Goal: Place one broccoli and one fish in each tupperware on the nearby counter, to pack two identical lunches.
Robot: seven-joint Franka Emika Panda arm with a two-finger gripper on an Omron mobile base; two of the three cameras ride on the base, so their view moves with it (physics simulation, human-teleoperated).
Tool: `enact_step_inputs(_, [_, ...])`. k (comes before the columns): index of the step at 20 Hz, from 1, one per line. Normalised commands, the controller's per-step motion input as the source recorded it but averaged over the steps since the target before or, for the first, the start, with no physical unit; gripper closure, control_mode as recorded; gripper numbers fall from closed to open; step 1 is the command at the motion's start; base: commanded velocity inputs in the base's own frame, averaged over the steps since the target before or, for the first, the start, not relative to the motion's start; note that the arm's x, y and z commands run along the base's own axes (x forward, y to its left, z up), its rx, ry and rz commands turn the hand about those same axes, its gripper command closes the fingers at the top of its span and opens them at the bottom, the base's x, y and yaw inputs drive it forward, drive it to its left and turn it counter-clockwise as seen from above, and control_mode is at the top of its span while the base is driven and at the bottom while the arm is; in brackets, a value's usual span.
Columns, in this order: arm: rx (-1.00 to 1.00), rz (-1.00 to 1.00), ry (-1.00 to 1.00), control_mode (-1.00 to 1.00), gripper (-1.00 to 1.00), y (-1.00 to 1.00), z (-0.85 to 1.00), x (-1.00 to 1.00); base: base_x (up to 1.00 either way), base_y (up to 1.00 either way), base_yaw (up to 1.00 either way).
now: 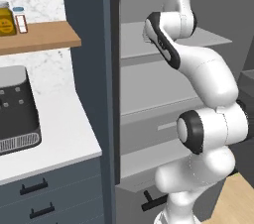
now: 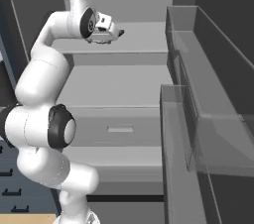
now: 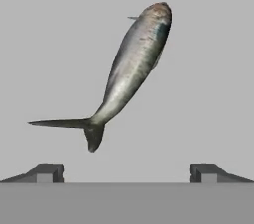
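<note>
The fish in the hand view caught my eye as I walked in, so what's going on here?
The white arm is reaching into the open fridge toward a shelf. Its gripper is open, with the fingers spread wide, and nothing is held. The hand view looks straight at a silvery fish lying on the grey shelf, so it seems to be lining up to pick it. To the left, a dark appliance sits on the counter.

The dark appliance (image 1: 17,111) on the counter (image 1: 59,139) is cut off by the left edge

A silvery fish (image 3: 131,72) lies alone on the plain grey fridge shelf (image 3: 208,59).
</note>
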Motion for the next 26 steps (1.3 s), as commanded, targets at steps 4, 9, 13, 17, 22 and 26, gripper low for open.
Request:
enact_step_inputs(4, [0.0, -0.01, 0.05, -1.0, -1.0, 0.0, -0.14, 0.06, 0.0, 0.0, 0.0])
enact_step_inputs(9, [0.0, 0.0, -0.03, -1.0, -1.0, 0.0, -0.5, 0.57, 0.0, 0.0, 0.0])
enact_step_inputs(13, [0.0, 0.0, -0.12, -1.0, -1.0, 0.0, -0.33, 0.46, 0.0, 0.0, 0.0])
enact_step_inputs(17, [0.0, 0.0, -0.12, -1.0, -1.0, 0.0, 0.0, 0.29, 0.0, 0.0, 0.0])
enact_step_inputs(22, [0.0, 0.0, -0.05, -1.0, -1.0, 0.0, 0.23, 0.04, 0.0, 0.0, 0.0])
enact_step_inputs(26, [0.03, 0.0, -0.02, -1.0, -1.0, 0.0, 0.38, -0.01, 0.0, 0.0, 0.0])
